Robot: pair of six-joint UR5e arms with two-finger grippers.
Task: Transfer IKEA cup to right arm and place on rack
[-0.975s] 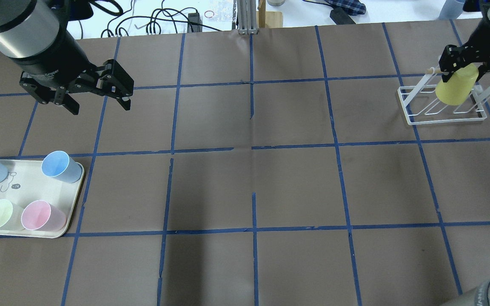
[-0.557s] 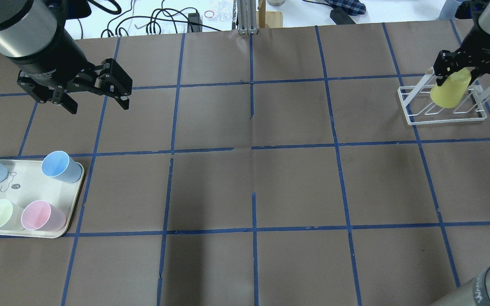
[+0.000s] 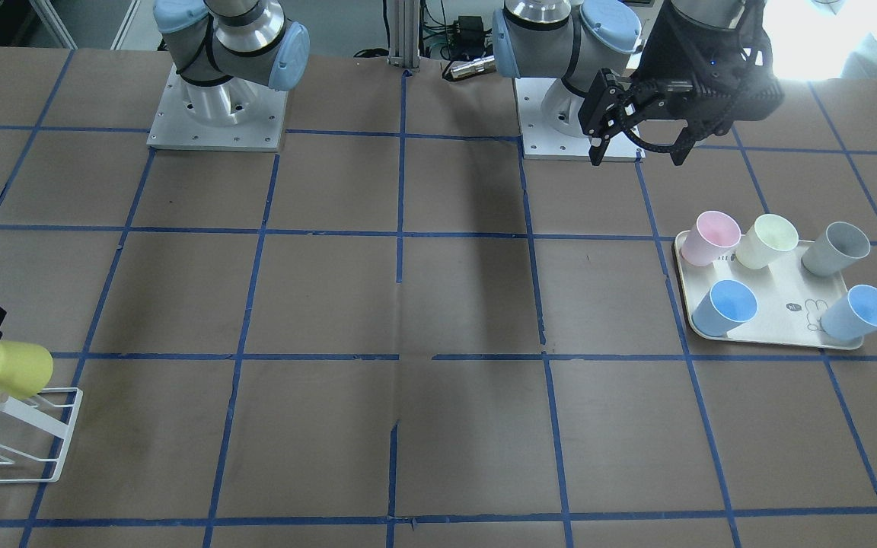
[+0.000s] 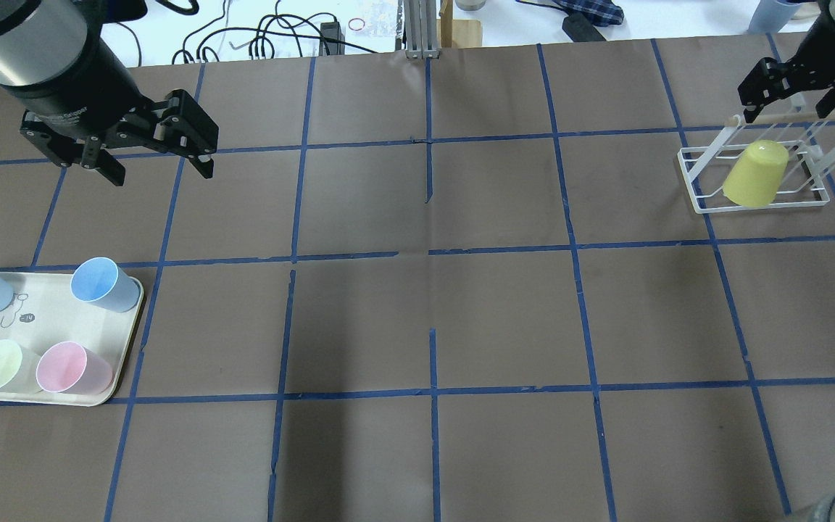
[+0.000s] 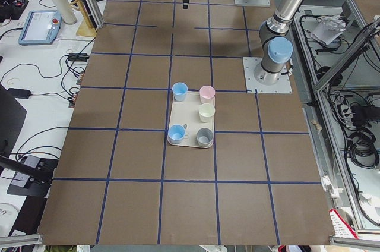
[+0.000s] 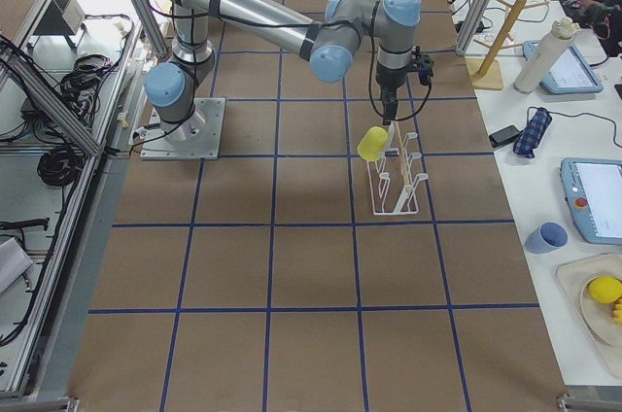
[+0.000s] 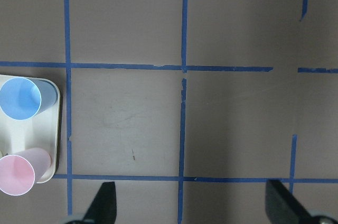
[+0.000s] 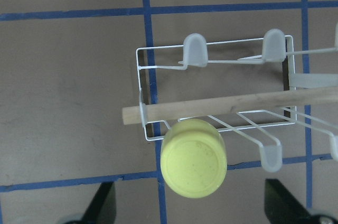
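Since the bright yellow plastic cup [image 4: 749, 174] is sitting inverted on the white wire rack [image 4: 689, 181], I am aiming to lift the right arm [image 6: 262, 16]'s parted jaws straight up.

A cream rectangular plastic tray [image 3: 785, 323] lay on the brown paper counter [image 3: 446, 304] with blue tape lines. On it stood a pink plastic cup [image 3: 709, 237], a pale yellow cup [image 3: 767, 240], a grey cup [image 3: 836, 248] and two blue cups [image 3: 725, 307] [image 3: 859, 312].

IKEA cup [image 4: 752, 174] inverted on rack [image 4: 700, 199]; right claw [image 4: 793, 85] above, empty.
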